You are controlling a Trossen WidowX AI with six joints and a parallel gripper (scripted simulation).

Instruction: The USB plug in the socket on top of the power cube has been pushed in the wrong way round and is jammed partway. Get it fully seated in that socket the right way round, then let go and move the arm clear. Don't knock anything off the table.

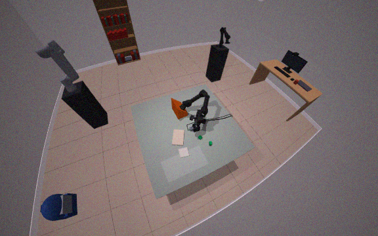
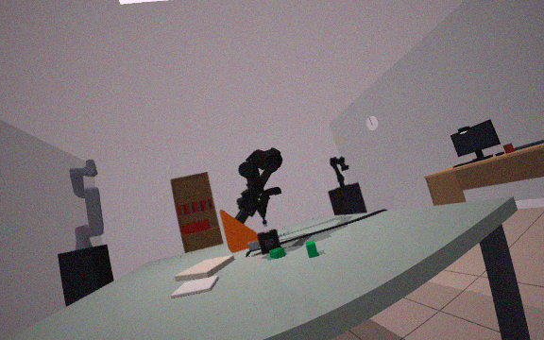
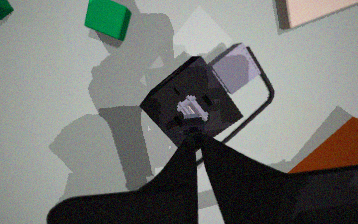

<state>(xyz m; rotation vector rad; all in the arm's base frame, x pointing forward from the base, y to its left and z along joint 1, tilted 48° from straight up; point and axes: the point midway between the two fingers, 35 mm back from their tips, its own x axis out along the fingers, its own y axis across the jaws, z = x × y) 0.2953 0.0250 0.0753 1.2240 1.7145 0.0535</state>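
Note:
The black power cube (image 2: 269, 242) (image 3: 177, 87) (image 1: 196, 129) stands upright on the table. The silver-framed socket (image 3: 192, 108) shows on its top and looks unoccupied. My gripper (image 2: 263, 218) (image 3: 196, 141) is shut on the small USB plug (image 2: 264, 224) and points down over the cube. In the exterior view the plug's light metal end hangs above the cube top, apart from it. In the wrist view the plug is mostly hidden by the fingertips, and its turn relative to the socket cannot be told. The cube sits turned in that view.
A lavender-grey block (image 3: 236, 68) adjoins the cube, with a black cable (image 3: 271, 95) looping around. Two green blocks (image 2: 277, 253) (image 2: 312, 249) stand in front. An orange wedge (image 1: 178, 109) (image 2: 235, 232) is near the arm. A beige slab (image 1: 178, 137) and a white slab (image 1: 184, 152) lie on the table.

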